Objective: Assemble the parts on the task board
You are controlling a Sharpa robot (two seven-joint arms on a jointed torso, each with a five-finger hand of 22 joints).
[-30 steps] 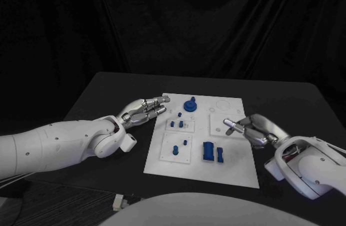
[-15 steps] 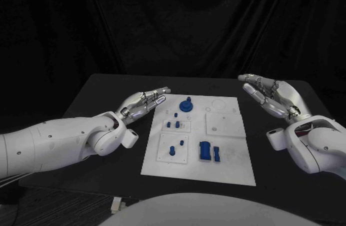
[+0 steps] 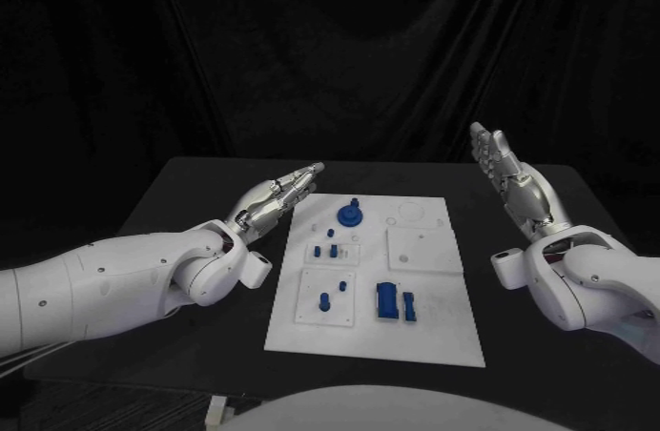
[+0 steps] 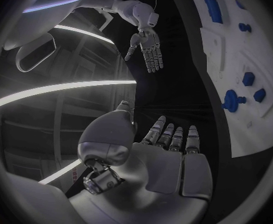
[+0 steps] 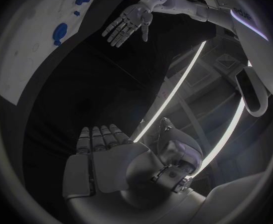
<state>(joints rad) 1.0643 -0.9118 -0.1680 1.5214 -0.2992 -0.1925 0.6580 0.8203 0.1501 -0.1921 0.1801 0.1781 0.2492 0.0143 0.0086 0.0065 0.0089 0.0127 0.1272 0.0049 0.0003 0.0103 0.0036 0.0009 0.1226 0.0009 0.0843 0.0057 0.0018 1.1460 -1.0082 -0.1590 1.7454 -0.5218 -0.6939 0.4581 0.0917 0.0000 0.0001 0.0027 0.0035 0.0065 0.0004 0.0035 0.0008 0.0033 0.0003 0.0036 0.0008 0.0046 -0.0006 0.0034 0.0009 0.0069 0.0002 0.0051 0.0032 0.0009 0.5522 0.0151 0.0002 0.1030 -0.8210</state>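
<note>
The white task board (image 3: 426,326) is seen lying flat in the middle of the black bench (image 3: 193,188), between the two arms. Small blue parts are carried on it: a round knobbed part (image 3: 351,215) stands toward the board's 12 o'clock end, a cluster of small pegs (image 3: 326,251) sits near the centre-left, two more pegs (image 3: 330,293) lie toward 8 o'clock, and a pair of upright blue blocks (image 3: 395,301) is placed toward 6 o'clock.

The left robot hand (image 3: 279,197) is held above the bench just off the board's 10 o'clock corner, fingers stretched out straight and side by side, nothing gripped. In the left wrist view the same fingers (image 4: 174,137) are shown extended, with the board beside them.

The right robot hand (image 3: 512,183) is raised well clear of the board at its 2 o'clock side, palm turned inward, fingers extended and slightly apart, nothing held. Neither robot hand is touching the board or any part.
</note>
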